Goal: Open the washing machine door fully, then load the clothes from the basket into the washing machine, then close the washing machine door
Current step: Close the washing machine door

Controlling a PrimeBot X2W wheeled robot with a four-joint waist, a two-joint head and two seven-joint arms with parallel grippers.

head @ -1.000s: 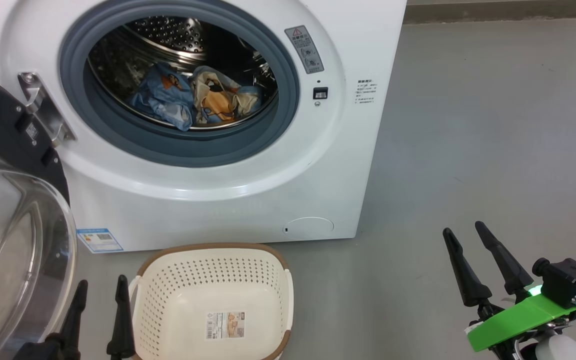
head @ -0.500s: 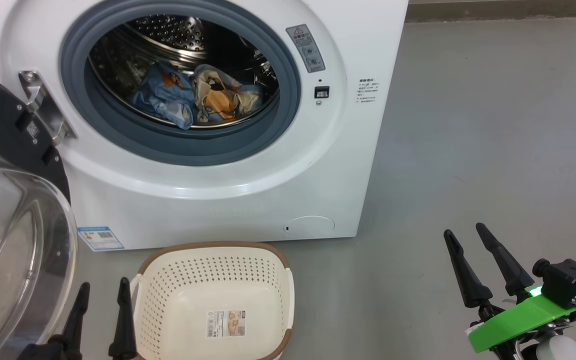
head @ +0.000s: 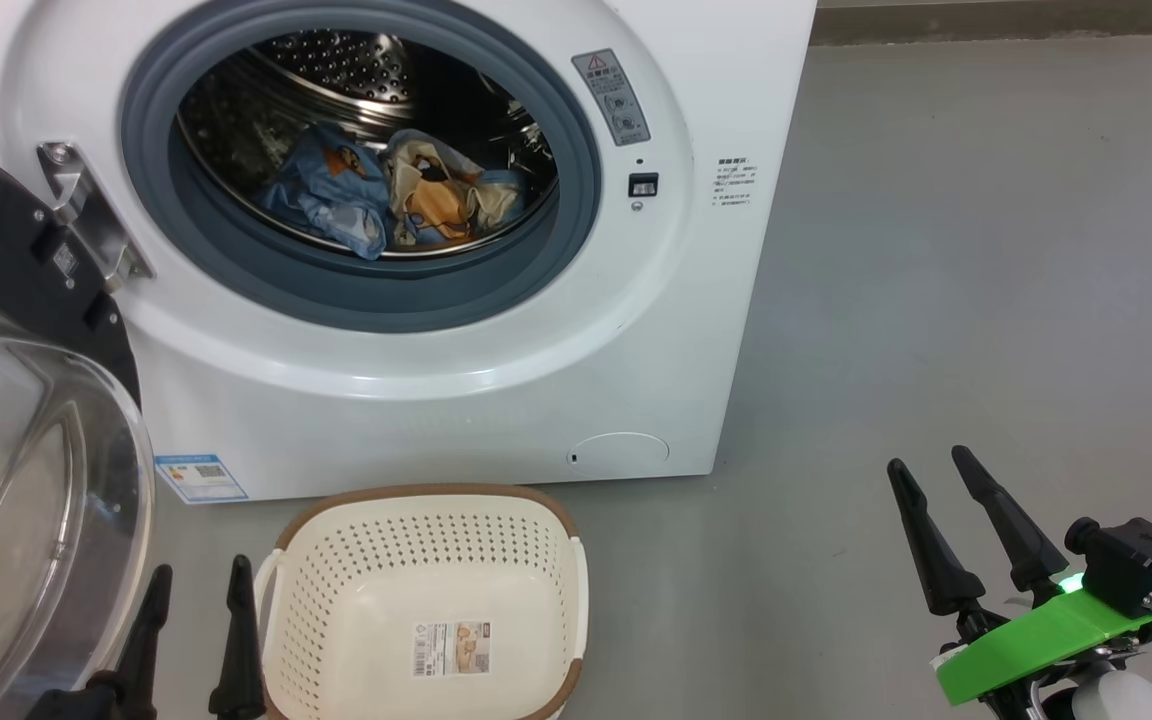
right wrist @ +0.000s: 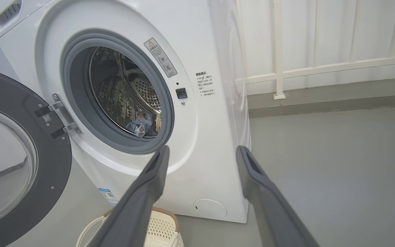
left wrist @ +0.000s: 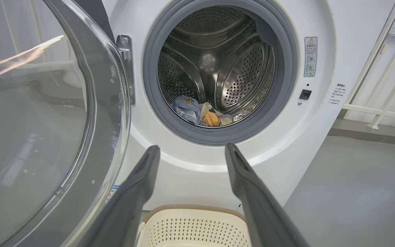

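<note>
Two soft lumps of the clothes, light blue with cream and orange prints, lie crumpled low in the washing machine, just behind its gasket. The basket sits on the floor in front, holding nothing but its label. The washing machine door hangs open at left, beside the left tool. That tool and the right tool are both spread and empty. Swinging the door shut could pinch a stray fold against the gasket or clip the basket.

floor: smooth grey | railing: white, behind | kerb: grey, under railing | light: even
</note>
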